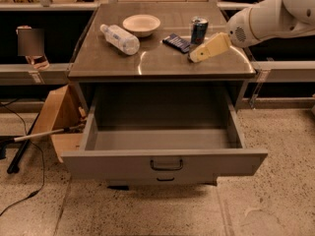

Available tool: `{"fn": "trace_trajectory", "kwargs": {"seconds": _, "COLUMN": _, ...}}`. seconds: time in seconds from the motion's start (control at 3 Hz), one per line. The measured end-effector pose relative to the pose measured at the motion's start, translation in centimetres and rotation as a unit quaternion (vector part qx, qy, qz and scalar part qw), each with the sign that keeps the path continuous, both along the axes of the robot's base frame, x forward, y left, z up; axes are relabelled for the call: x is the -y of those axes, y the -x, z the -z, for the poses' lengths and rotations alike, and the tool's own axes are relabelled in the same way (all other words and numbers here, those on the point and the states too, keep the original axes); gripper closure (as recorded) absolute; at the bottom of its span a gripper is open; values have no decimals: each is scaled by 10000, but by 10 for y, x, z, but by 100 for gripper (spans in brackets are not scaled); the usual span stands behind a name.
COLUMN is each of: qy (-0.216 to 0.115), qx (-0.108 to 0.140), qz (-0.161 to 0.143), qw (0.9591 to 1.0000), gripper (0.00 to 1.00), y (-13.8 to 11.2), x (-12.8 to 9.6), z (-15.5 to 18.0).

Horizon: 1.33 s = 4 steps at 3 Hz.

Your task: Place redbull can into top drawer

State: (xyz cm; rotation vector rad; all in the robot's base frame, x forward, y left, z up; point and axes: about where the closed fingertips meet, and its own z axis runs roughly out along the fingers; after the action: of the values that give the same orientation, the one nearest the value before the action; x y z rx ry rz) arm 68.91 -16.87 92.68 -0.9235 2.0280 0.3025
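Note:
The redbull can [199, 30] stands upright on the cabinet top, right of centre near the front. My gripper [196, 57] reaches in from the right on a white arm; its pale tip sits just in front of and slightly below the can, apart from it. The top drawer [165, 162] is pulled fully open below the top, and its inside shows nothing in it. Its dark bar handle [166, 165] is at the centre of the front panel.
On the cabinet top [147, 58] lie a clear plastic water bottle [120, 38] on its side, a shallow white bowl [141, 23] and a dark flat packet [177, 43]. A cardboard box [58, 118] and a stick [39, 134] stand at the left on the floor.

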Motion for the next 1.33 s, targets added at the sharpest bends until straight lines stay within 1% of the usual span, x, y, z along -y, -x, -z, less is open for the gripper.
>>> {"fn": "trace_trajectory", "kwargs": {"seconds": 0.67, "qy": 75, "qx": -141, "qz": -30, "qw": 9999, "gripper": 0, "y": -45, "x": -4, "z": 16}}
{"fn": "trace_trajectory", "kwargs": {"seconds": 1.33, "qy": 108, "qx": -284, "qz": -92, "qw": 9995, "gripper": 0, "y": -72, "x": -12, "z": 30}}
